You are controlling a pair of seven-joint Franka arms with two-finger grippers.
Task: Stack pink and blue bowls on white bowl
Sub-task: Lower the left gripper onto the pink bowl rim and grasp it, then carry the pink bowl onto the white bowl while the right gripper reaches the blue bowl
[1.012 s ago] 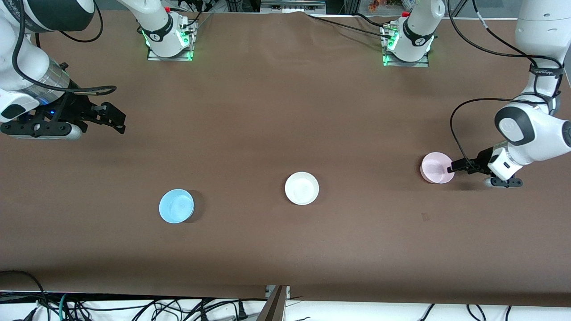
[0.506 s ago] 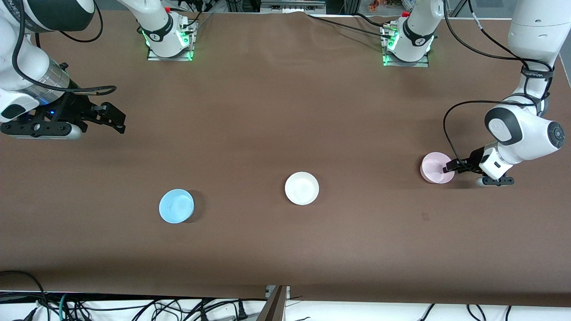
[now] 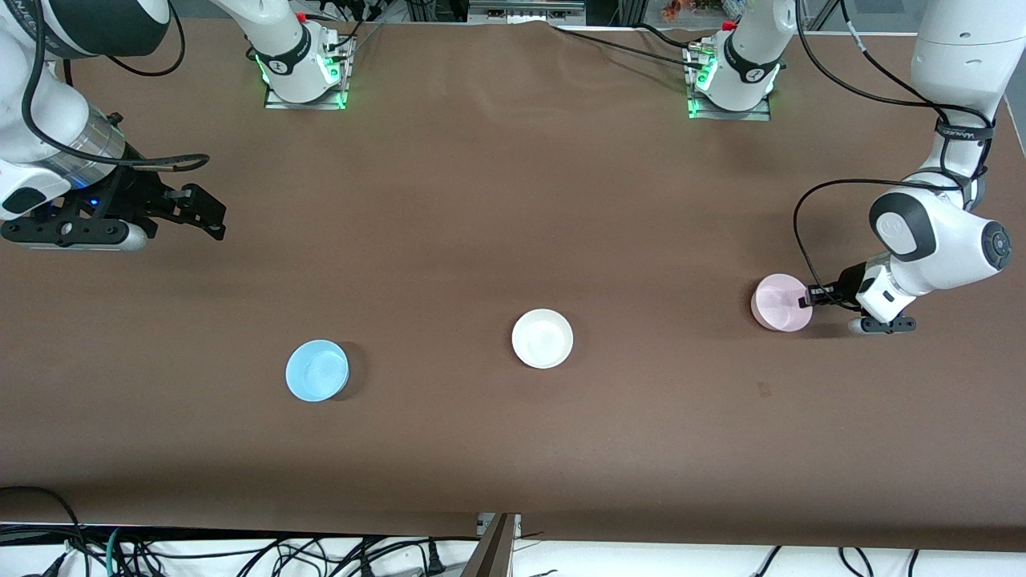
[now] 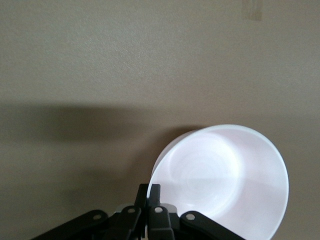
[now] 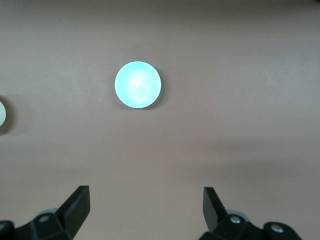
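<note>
the pink bowl [image 3: 781, 302], mouth up, sat toward the left arm's end, its rim pinched by the left gripper [image 3: 808, 300]. the white bowl [image 3: 543, 338] and blue bowl [image 3: 317, 369] stood well apart. the right gripper [image 3: 210, 218] waited, fingers spread.

Brown table [image 3: 497, 200], carrying three bowls in a loose row. Blue bowl [image 3: 317, 369] toward the right arm's end, nearest the front camera. White bowl [image 3: 543, 338] mid-table. Pink bowl [image 3: 779, 302] toward the left arm's end, slightly farther from that camera. All well apart.
</note>
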